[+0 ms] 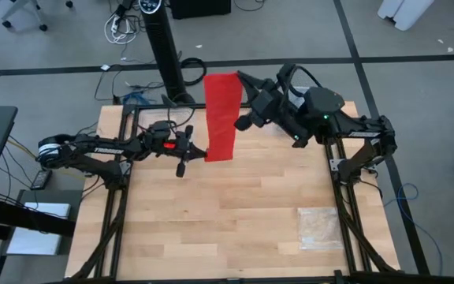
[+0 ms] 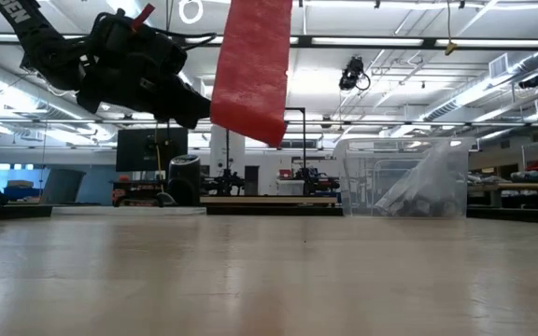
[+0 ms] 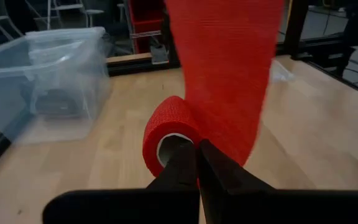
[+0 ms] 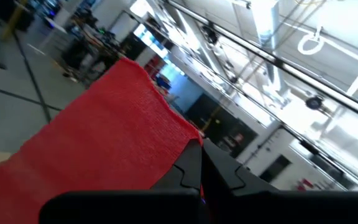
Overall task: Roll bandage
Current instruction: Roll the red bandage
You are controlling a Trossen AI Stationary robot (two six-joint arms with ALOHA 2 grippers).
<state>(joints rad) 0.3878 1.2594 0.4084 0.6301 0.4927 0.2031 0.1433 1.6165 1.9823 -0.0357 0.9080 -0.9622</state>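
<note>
The bright red bandage [image 1: 221, 117] hangs above the table as a flat band between my two grippers. Its lower end is wound into a small stubby roll [image 3: 166, 134] with a pale core. My left gripper [image 1: 205, 150] is shut at that roll, low over the middle of the table's far half. My right gripper [image 1: 241, 77] is shut on the band's upper end, higher up and near the far edge. In the low view the band's lower end [image 2: 248, 121] hangs well clear of the table top. My left gripper meets the roll at its open end [image 3: 174, 147] with its shut fingers [image 3: 185, 165], coming nearly level from the table's left. Whether the tips sit in the core or pinch its wall is hidden by the fingers. The roll is lifted clear, and the band rises from it. My right gripper pinches the band's upper end at one corner [image 4: 190, 135] between its two fingers [image 4: 219, 165], coming from the table's right and pointing slightly upward. The band spreads flat away from the fingers and runs down toward the left gripper, clear of the table.
A clear crinkly plastic bag [image 1: 319, 229] lies on the table near the right front corner. A clear plastic bin [image 2: 404, 182] stands on the table just inside the far edge, and a black post [image 1: 168, 55] rises at the far left. The wooden top [image 1: 235, 221] lies bare below the band.
</note>
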